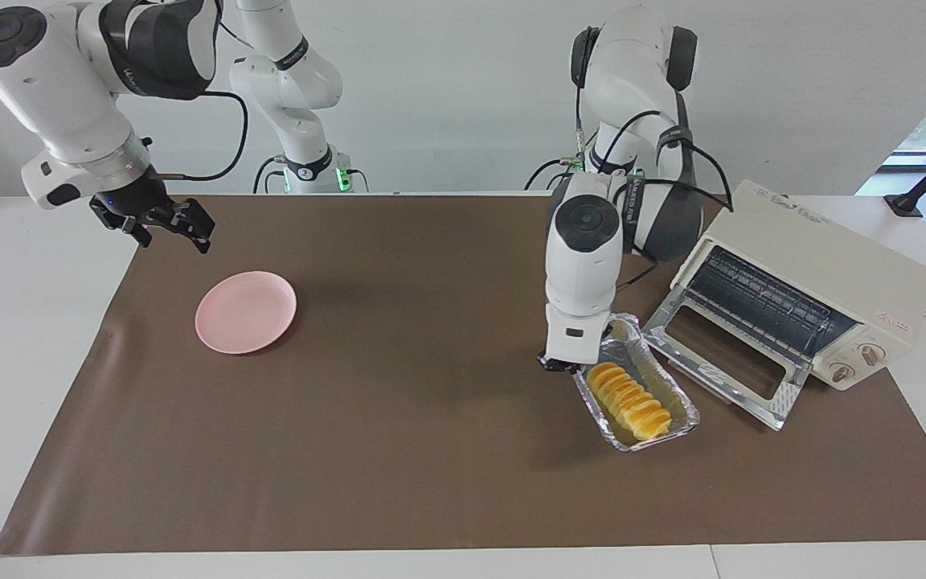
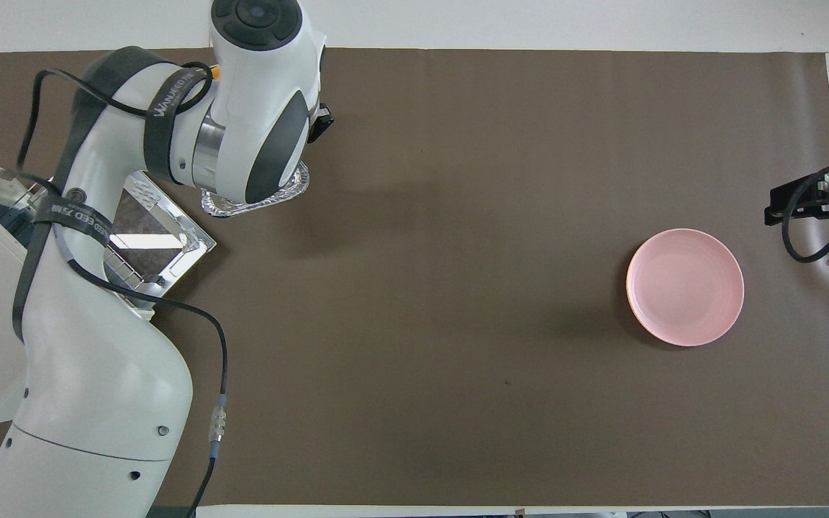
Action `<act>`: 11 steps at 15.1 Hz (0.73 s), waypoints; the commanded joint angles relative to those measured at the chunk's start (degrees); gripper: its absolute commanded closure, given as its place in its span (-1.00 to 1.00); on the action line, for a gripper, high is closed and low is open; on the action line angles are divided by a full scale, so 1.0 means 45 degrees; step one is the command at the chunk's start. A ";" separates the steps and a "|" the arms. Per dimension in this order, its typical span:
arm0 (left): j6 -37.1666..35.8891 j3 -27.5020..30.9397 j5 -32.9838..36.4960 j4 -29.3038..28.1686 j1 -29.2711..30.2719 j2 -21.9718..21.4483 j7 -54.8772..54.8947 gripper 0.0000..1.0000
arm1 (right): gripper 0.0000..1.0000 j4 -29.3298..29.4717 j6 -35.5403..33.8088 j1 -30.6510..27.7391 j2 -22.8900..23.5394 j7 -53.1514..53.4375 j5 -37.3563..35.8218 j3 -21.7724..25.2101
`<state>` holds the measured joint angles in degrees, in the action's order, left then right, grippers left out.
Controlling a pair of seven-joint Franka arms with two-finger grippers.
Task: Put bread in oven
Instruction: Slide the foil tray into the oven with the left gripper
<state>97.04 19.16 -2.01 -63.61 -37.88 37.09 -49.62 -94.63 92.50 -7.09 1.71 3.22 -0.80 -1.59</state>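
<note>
Landmark for this entry: the oven, cream-white, at my left arm's end of the table, angled on the brown mat. Its glass door is folded down flat onto the mat; the wire rack shows inside, two round knobs on the front panel.

The bread, a ridged golden-yellow loaf, lies in a crinkled foil tray. The tray is held in the air above the mat just beside the lowered door, toward the right arm's end of the table from it. Loaf runs lengthwise along the tray.

My left gripper points straight down at the end of the tray nearer to the robots, closed on the tray's rim and just beside the end of the loaf. My fingers are together, though the wrist housing hides them in the overhead view, and in the facing view only a dark tip shows.

My right gripper hangs in the air well apart from the oven, over the mat's edge at the right arm's end, fingers spread, nothing between them. That arm waits.

A round pink plate rests on the mat, well apart from the oven, close to my right gripper.
</note>
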 commanded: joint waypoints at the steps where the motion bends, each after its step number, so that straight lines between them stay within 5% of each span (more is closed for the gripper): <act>1: -0.0742 0.0642 -0.0003 -0.0220 -0.0079 -0.0216 -0.0380 1.00 | -1.00 -0.0338 0.0070 -0.0143 -0.0322 0.0104 0.0218 -0.0116; 11: -0.1291 0.1854 -0.0120 -0.0961 0.1169 -0.0235 -0.1118 1.00 | -1.00 -0.0338 0.0070 -0.0143 -0.0303 0.0104 0.0218 -0.0116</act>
<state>91.34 27.08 -2.04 -66.54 -33.43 36.75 -51.64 -94.63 92.50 -7.09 1.71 3.22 -0.80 -1.59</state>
